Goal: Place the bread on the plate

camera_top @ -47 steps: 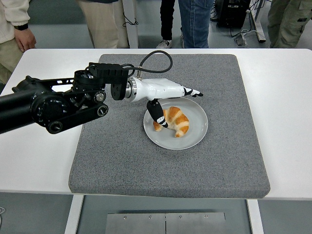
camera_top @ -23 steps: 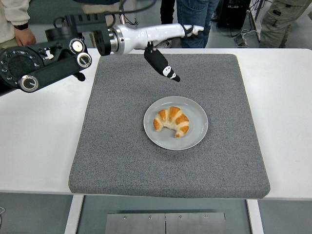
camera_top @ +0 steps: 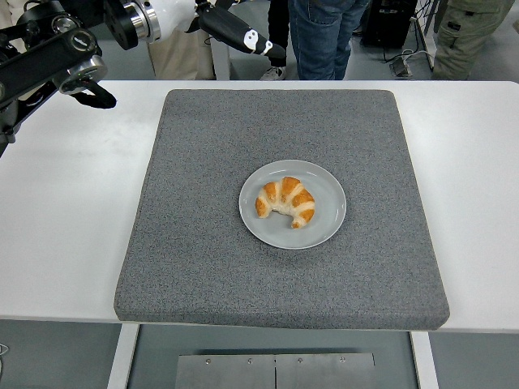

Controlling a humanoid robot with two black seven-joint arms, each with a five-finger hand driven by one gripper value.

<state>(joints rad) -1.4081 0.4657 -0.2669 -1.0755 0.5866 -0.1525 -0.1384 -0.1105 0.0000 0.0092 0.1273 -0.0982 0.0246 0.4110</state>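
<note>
White tabletop (camera_top: 73, 219) fills most of the frame, with a speckled grey, felt-like square mat (camera_top: 203, 267) laid across its middle; legs of standing people (camera_top: 324, 36) are seen along the top edge.

At the upper left of the frame the left hand (camera_top: 231, 28) is raised above the table's far edge, and only part of it is shown: a white glossy shell at the wrist and one dark finger (camera_top: 243, 36) with a white patch, stretched out toward the right. Nothing is held by it; the rest of the fingers are cut off by the top edge, so their spread cannot be judged fully. Behind it, the black jointed arm (camera_top: 49, 61) with round metal-rimmed pivots is seen running to the left edge.

At the mat's centre a round, smooth, pale grey plate (camera_top: 328, 207) is set flat. The bread (camera_top: 285, 201), a golden-brown crescent-shaped croissant with lighter bands, is lying on the plate, left of its middle.

Compared with half a second earlier, the hand has been lifted higher and drawn leftward, away from the mat's far edge; the plate and bread are unchanged.
</note>
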